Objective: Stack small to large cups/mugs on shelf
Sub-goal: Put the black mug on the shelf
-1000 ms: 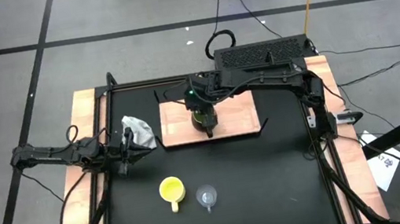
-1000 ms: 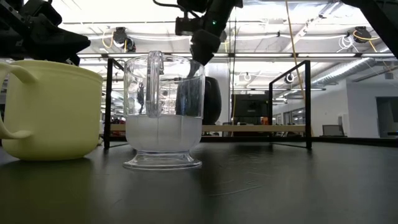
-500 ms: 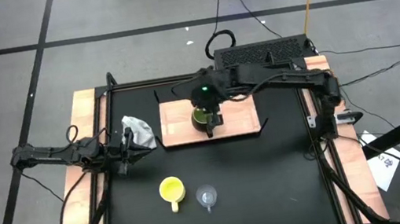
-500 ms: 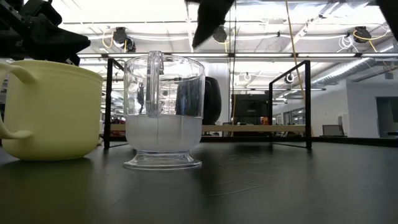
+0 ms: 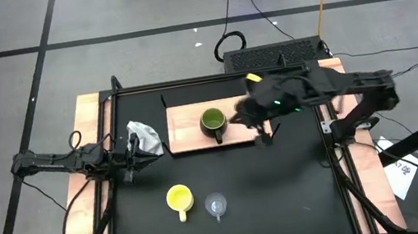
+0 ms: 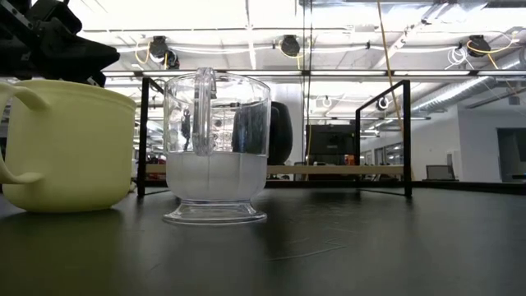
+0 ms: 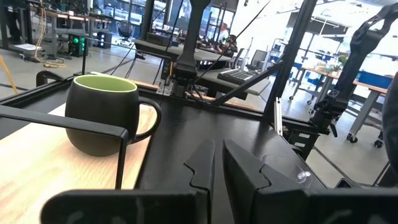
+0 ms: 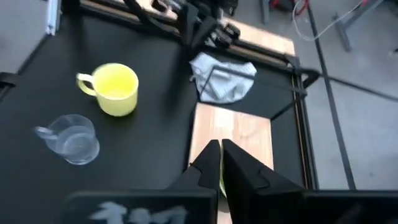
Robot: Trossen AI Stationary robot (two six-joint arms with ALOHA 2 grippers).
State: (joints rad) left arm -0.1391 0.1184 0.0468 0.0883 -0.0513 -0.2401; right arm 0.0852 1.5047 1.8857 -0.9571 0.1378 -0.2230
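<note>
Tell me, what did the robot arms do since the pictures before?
The right gripper let go of the green mug, left it standing on the shelf, and pulled away toward its own side, now shut. The left gripper, yellow mug, glass cup and cloth stayed put.

We see the mug point(image 5: 212, 121) on the shelf point(image 5: 186, 129) at the table's twelve o'clock, the cloth wad point(image 5: 144, 137) just at the shelf's nine, and the handled mug point(image 5: 179, 198) beside the glass cup point(image 5: 217, 205) toward six.
</note>
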